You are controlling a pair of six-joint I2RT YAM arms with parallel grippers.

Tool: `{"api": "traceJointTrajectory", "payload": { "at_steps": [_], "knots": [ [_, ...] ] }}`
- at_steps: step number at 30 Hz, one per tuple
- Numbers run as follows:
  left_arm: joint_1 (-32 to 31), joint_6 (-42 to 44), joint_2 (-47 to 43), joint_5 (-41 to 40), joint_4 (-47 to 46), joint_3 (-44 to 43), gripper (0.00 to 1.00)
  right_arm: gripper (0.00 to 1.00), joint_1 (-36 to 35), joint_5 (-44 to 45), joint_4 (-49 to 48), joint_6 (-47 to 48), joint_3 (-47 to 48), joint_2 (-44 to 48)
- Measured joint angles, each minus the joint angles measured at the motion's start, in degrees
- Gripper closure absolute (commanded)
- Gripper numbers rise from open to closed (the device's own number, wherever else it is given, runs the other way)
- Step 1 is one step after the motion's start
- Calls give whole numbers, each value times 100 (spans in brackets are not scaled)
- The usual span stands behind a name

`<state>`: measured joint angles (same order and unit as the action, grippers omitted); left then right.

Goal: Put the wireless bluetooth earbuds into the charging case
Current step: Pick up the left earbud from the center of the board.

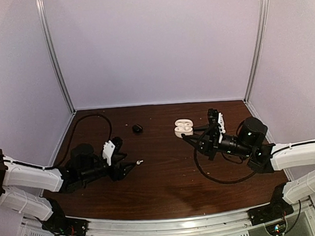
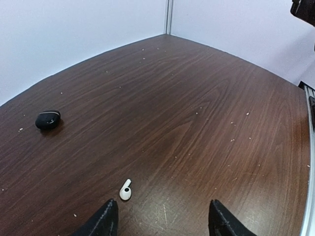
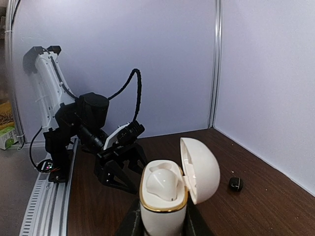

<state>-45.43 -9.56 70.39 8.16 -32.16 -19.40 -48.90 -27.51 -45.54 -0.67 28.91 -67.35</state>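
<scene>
Left hand hangs open low over the desk, a white earbud lying loose just ahead, not yet picked up. Right hand clamps the open charging case, one bud apparently seated.

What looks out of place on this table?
A white earbud lies loose on the table, just ahead of the open left gripper, not in a case. The white charging case, lid open, is across the table, clamped in the right gripper. A small black thing also lies alone.
</scene>
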Motion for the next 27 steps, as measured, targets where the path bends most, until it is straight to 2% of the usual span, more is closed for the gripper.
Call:
{"api": "traceJointTrajectory", "payload": {
  "at_steps": [16,21,27],
  "knots": [
    [55,361,2151,-387,-2177,310,41,100,291,-492,125,-452,63,2],
    [162,367,2719,-404,-2428,289,43,100,356,-595,168,-511,87,2],
    [262,426,3211,-323,-2551,24,50,100,396,-664,236,-535,105,0]
  ]
}}
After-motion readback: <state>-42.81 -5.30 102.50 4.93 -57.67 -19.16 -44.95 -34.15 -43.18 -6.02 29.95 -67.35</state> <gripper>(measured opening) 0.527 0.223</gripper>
